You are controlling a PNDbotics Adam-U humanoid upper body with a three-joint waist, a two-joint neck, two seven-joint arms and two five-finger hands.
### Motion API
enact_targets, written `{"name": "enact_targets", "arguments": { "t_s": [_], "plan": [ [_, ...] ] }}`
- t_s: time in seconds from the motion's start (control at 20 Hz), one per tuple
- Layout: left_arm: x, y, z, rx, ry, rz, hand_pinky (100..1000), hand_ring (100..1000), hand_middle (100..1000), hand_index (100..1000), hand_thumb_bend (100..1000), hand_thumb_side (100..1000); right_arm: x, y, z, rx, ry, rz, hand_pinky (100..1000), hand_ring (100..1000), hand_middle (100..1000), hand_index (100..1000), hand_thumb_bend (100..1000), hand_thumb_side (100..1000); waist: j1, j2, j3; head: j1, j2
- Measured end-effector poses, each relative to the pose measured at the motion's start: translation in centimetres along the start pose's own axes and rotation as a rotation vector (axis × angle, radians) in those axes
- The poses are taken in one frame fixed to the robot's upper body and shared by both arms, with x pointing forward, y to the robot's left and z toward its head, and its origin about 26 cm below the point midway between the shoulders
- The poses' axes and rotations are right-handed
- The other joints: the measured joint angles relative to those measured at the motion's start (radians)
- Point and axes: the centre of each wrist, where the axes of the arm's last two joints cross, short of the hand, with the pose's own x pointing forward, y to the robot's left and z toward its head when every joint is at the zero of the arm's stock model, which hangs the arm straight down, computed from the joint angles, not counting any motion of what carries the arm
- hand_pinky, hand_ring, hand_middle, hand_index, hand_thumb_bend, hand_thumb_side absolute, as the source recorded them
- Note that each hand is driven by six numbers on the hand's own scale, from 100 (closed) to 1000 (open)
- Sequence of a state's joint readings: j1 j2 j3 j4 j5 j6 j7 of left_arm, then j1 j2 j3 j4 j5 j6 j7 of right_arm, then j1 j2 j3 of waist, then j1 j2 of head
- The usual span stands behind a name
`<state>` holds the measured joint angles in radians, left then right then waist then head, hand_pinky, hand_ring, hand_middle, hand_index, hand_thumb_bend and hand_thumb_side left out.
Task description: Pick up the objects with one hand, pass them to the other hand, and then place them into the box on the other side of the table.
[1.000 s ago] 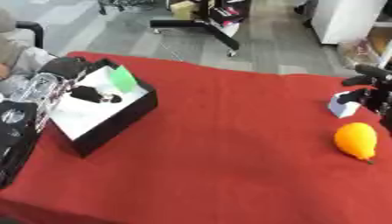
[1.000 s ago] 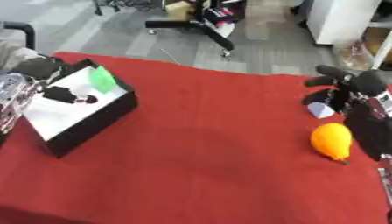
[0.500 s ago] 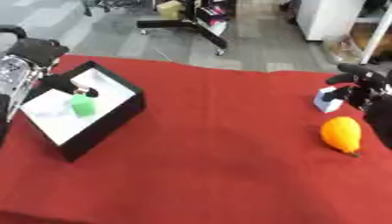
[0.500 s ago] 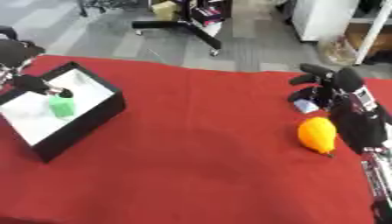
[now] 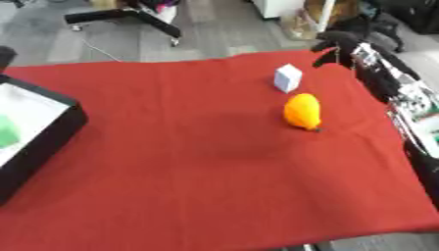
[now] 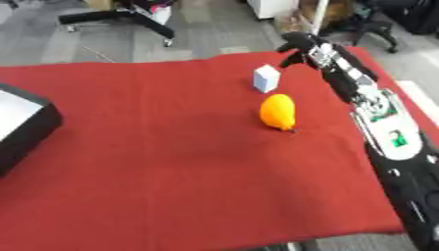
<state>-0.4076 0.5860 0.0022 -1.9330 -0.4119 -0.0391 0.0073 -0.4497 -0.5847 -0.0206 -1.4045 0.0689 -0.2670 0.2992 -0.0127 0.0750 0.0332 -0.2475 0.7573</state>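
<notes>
An orange pear-shaped fruit (image 5: 303, 112) lies on the red cloth right of the middle. A small white cube (image 5: 288, 77) stands just behind it. My right hand (image 6: 298, 45) hovers over the table's far right edge, just right of the cube, fingers relaxed and drooping, holding nothing. The black box with a white inside (image 5: 41, 128) sits at the left edge, and a green thing (image 5: 7, 132) lies in it. Above the box, a dark shape at the left edge is my left hand (image 5: 4, 54), mostly cut off.
The red cloth (image 5: 188, 162) covers the table, whose near edge runs along the bottom of the view. My right forearm (image 6: 377, 112) stretches along the table's right side. Grey floor, a black wheeled stand base (image 5: 129, 17) and an office chair lie beyond the far edge.
The camera has swung to the right, so the box slid to the left edge of the view. The green thing now lies inside the box. My right hand stays by the cube.
</notes>
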Motion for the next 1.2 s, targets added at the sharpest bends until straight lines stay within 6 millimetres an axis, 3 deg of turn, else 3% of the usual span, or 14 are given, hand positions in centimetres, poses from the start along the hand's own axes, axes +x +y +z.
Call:
{"name": "enact_targets", "arguments": {
  "t_s": [0.2,0.5,0.85,1.2],
  "plan": [
    [1.3,-2.3,1.1,0.018,-0.058,0.209,777,614,672,852,512,694,-3.7,-2.6,1.7,0.016,0.169,0.209,843,755,824,937,268,1000,-0.002,0.0,0.011,-0.074,0.007],
    [2.4,-5.5,2.1,0.006,-0.067,0.374,774,605,659,841,470,741,-6.5,-3.5,2.4,0.15,0.256,0.427,846,787,846,943,289,1000,-0.005,0.001,0.018,-0.111,0.007],
    [3.2,-7.4,2.8,-0.011,-0.032,0.468,772,596,626,834,451,775,-7.2,-1.0,0.3,0.293,0.217,0.535,846,802,863,949,310,1000,0.008,0.007,0.034,-0.131,0.007],
    [3.3,-7.9,3.1,-0.015,-0.015,0.492,770,586,607,820,445,781,-7.4,1.7,-1.2,0.381,0.173,0.614,846,821,867,943,331,969,0.01,0.007,0.043,-0.146,0.007]
  ]
}}
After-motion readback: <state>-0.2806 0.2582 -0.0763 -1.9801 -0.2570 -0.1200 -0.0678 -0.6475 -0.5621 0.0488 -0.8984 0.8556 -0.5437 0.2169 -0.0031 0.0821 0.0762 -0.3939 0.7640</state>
